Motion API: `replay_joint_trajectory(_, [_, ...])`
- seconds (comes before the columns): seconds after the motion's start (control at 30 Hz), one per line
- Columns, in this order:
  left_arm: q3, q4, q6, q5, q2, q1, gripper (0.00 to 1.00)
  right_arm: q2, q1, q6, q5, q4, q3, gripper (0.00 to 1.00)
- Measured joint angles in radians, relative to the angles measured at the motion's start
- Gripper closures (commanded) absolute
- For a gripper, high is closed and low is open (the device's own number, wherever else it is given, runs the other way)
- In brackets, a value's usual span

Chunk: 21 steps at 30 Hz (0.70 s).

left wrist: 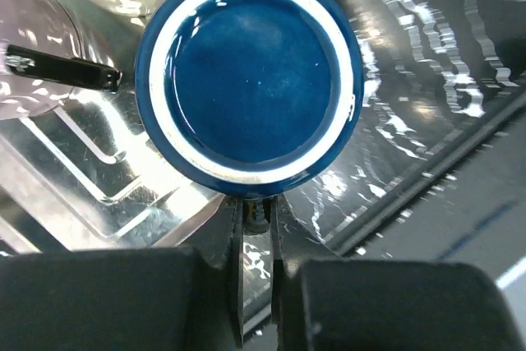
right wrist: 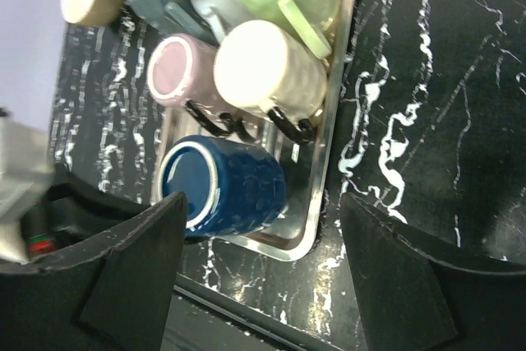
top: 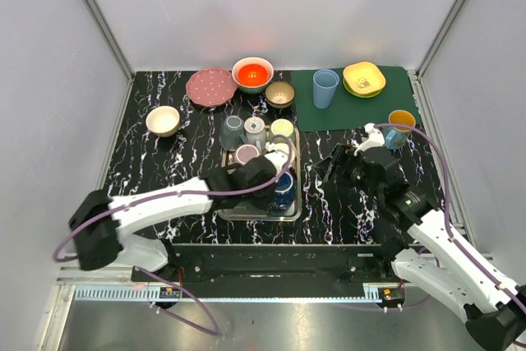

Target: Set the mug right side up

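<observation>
The blue mug [left wrist: 251, 71] is being lifted base-up from the near corner of the tray [right wrist: 329, 145]. The left pincer [left wrist: 256, 285] is gripping at its side, jaws nearly together, apparently on the handle, ready for flipping. The right pincer [right wrist: 259, 269] is hanging wide open, empty, over the bench [right wrist: 427, 80].

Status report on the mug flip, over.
Left fingers shut on blue mug, lifting it base-up from tray. Right fingers open, hovering beside tray. Cream mug, pink mug crowd close.
</observation>
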Motion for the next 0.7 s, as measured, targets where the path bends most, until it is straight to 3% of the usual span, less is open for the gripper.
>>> replay_joint_trajectory(0.2, [0.040, -0.046, -0.026, -0.006, -0.301, -0.019, 1.00, -0.100, 0.000, 0.018, -0.048, -0.001, 0.036, 0.17])
replay_joint_trajectory(0.37, [0.069, 0.035, -0.070, -0.042, -0.462, -0.012, 1.00, -0.241, 0.000, 0.095, -0.133, 0.075, 0.003, 0.17])
replay_joint_trajectory(0.53, [0.038, 0.166, -0.158, -0.019, -0.534, 0.047, 1.00, -0.359, 0.000, 0.208, -0.254, 0.246, -0.110, 0.18])
replay_joint_trajectory(0.7, [-0.021, 0.309, -0.269, 0.082, -0.539, 0.110, 1.00, -0.253, 0.000, 0.330, -0.441, 0.501, -0.196, 0.18])
